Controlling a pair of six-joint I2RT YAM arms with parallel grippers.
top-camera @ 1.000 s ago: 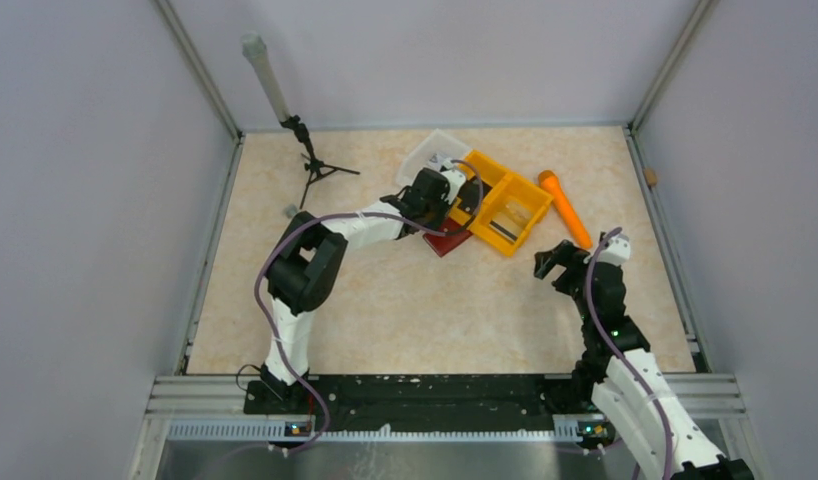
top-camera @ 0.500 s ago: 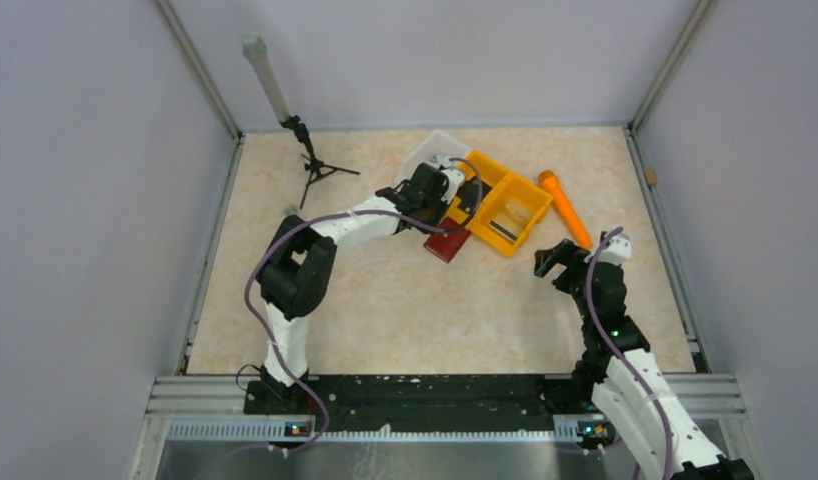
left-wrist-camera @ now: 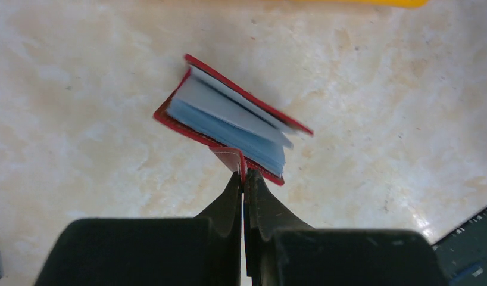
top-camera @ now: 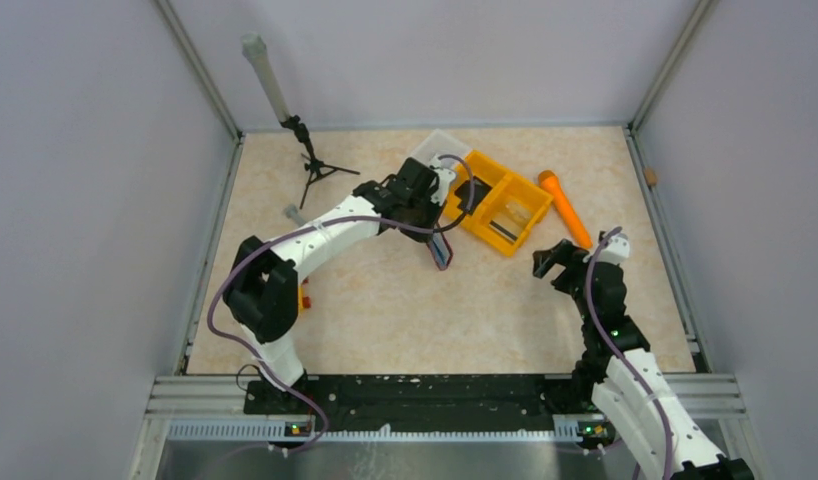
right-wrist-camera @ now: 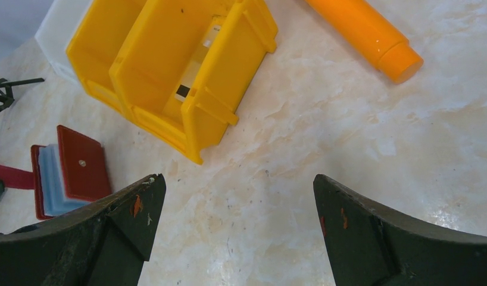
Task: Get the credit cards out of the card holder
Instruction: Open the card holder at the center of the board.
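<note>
The dark red card holder (left-wrist-camera: 196, 116) hangs half open from its strap tab (left-wrist-camera: 231, 158), its pale blue-grey inner leaves (left-wrist-camera: 229, 122) fanned out. My left gripper (left-wrist-camera: 244, 176) is shut on that tab. In the top view the left gripper (top-camera: 434, 232) holds the holder (top-camera: 442, 252) just in front of the yellow tray. The right wrist view shows the holder (right-wrist-camera: 80, 162) at the left. No single credit card shows apart from the leaves. My right gripper (right-wrist-camera: 235, 185) is open and empty, also seen in the top view (top-camera: 551, 262), to the right of the holder.
A yellow two-compartment tray (top-camera: 480, 170) stands behind the holder, with a pale flat piece (right-wrist-camera: 196, 62) in one compartment. A white tray (top-camera: 432, 146) is behind it. An orange cylinder (top-camera: 565, 207) lies to the right. A black tripod (top-camera: 312, 167) stands at the back left.
My left arm has swung its elbow out to the left and pulled the card holder away from the yellow tray, toward the near side. The holder now hangs open. The right arm has not moved.
</note>
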